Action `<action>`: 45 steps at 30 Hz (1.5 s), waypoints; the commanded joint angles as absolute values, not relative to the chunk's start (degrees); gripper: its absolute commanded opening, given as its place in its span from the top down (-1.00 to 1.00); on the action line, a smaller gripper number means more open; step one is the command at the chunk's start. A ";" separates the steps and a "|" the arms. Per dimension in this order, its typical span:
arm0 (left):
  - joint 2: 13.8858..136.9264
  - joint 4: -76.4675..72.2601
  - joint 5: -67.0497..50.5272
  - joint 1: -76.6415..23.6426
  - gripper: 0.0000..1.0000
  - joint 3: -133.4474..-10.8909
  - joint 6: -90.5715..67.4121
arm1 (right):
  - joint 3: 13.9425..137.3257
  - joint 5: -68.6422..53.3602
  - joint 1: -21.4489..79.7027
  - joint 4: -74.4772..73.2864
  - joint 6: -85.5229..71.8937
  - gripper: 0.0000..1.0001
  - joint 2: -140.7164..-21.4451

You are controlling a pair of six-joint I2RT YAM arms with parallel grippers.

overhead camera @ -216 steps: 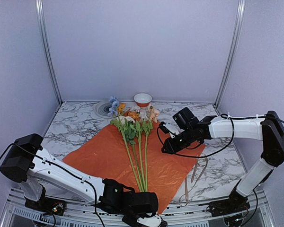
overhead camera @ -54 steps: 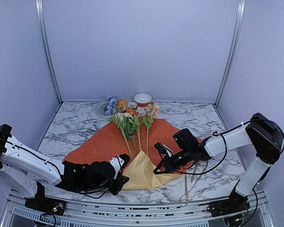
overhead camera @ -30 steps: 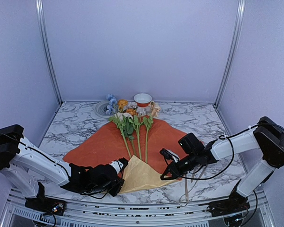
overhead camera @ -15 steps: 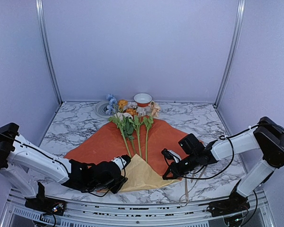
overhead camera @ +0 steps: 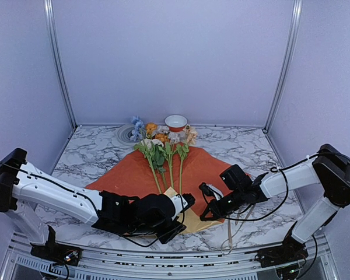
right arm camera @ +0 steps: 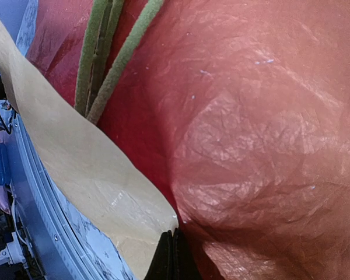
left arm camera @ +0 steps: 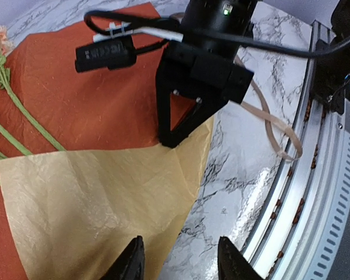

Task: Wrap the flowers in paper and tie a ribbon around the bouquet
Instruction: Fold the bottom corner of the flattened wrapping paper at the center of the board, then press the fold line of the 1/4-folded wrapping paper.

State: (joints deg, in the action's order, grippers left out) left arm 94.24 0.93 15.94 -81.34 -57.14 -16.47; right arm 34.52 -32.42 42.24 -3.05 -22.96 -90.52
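Counts, left to right: two grippers, one sheet of paper, one bunch of flowers, one disc, one bowl, one ribbon.

My left gripper hangs low over the near edge of the table. Its two black fingers are spread and nothing is between them. The tan-yellow flap lies just under them.

The paper is spread on the marble, orange face up, with its near corner folded back to show the tan-yellow face.

The flowers lie down the middle of the sheet. I count four green stalks in the left wrist view. The heads are blue, orange, cream and pale pink and point to the far side, and the stalk ends run under the flap.

Behind the heads is a grey swirled disc. Just right of it is a white bowl with a red-orange outside; I cannot tell whether it holds anything.

My right gripper has its jaws closed tight, pinching the paper at the right end of the fold, where tan meets orange.

Writing: a black label on that arm's cable has pale print, too small to read.

The ribbon lies in a loose loop on the marble right of the paper, beside the rail, and neither gripper touches it.
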 commanded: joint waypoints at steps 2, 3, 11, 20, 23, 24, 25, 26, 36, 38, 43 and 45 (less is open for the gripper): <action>97.64 4.04 14.61 -79.08 0.25 -53.90 -19.16 | 34.14 -29.42 41.92 -3.28 -23.35 1.00 -90.45; 98.17 4.31 14.82 -77.57 0.30 -53.31 -20.34 | 34.18 -29.32 41.92 -3.28 -23.30 1.00 -90.44; 100.37 5.87 14.64 -75.55 0.43 -50.75 -24.35 | 34.14 -27.50 41.92 -4.82 -22.28 1.00 -90.52; 103.97 4.19 11.28 -75.41 0.45 -50.35 -24.69 | 42.78 -20.88 42.05 -18.35 -18.21 0.63 -80.46; 104.15 3.92 10.82 -75.41 0.46 -50.45 -24.48 | 42.37 -23.38 43.43 -15.72 -18.94 0.55 -75.35; 104.07 3.88 10.93 -75.37 0.45 -50.33 -24.44 | 41.73 -24.17 44.43 -13.72 -19.40 0.53 -74.37; 103.99 3.95 11.14 -75.34 0.46 -50.16 -24.41 | 40.82 -25.46 45.53 -11.31 -19.98 0.53 -73.91; 103.91 4.00 11.40 -75.28 0.46 -49.92 -24.49 | 39.73 -28.36 46.47 -8.11 -20.74 0.54 -74.06; 102.07 5.55 14.69 -74.84 0.46 -48.86 -28.69 | 38.61 -42.12 55.45 0.38 -18.82 0.71 -81.81; 101.15 5.95 15.61 -74.81 0.46 -48.34 -29.94 | 38.57 -40.05 55.38 -0.28 -17.80 0.72 -82.27; 96.90 5.53 21.71 -74.88 0.69 -45.60 -35.90 | 40.29 -35.67 55.41 -3.37 -14.66 0.73 -88.54; 95.31 4.24 23.29 -74.93 0.71 -44.60 -37.64 | 41.08 -34.30 55.42 -3.72 -13.67 0.73 -91.28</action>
